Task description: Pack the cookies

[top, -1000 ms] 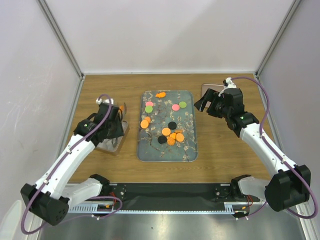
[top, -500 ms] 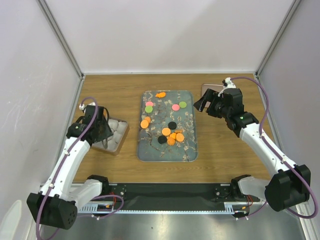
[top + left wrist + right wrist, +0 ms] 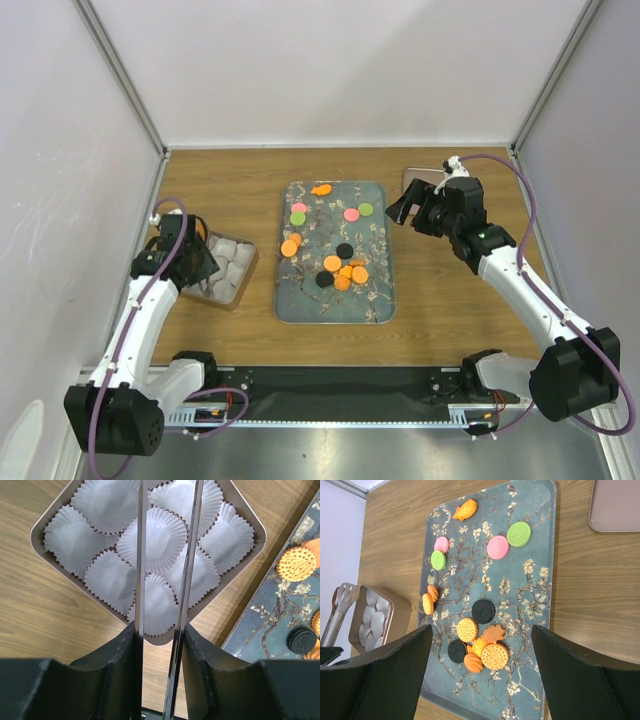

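Note:
The cookies lie on the floral tray: an orange cluster, two black ones, pink, green and an irregular orange piece. They also show in the right wrist view. My left gripper is shut on metal tongs, whose blades reach over a tin lined with empty white paper cups. My right gripper is open and empty, held above the tray's right side.
A flat tin lid lies on the wood at the back right, beside the right gripper. The tin stands just left of the tray. Grey walls close in the table on three sides.
My left arm has swung left and down with the tongs, uncovering the tin of paper cups. The right arm and the cookies have not moved.

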You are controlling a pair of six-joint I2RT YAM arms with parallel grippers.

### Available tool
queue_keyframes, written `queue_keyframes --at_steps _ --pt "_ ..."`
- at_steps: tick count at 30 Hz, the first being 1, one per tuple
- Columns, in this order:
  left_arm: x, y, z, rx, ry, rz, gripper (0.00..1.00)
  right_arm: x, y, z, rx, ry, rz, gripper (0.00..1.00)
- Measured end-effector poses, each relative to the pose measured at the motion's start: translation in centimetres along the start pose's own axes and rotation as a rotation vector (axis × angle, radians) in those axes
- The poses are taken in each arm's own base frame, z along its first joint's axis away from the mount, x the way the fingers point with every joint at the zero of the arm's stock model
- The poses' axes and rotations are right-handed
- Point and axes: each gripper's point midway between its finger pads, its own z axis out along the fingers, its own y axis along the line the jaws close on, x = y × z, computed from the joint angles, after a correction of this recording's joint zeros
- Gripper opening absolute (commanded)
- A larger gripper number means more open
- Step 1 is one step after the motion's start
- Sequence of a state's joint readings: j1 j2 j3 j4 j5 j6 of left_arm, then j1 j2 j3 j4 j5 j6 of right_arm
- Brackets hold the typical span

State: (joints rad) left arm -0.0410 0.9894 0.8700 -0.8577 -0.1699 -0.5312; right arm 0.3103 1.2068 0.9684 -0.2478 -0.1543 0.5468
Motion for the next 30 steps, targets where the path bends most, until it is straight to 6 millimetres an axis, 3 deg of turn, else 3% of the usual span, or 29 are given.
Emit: queue_keyframes --at_steps 12,30 --pt "0.9 0.6 1.4 -0.008 0.022 -0.016 0.42 0.2 0.1 0.3 -0.011 0.011 0.001 0.87" --pt "0.1 0.9 1.6 -0.008 -0.003 -0.032 0.49 0.3 0.2 0.3 -0.017 0.013 0.002 0.87"
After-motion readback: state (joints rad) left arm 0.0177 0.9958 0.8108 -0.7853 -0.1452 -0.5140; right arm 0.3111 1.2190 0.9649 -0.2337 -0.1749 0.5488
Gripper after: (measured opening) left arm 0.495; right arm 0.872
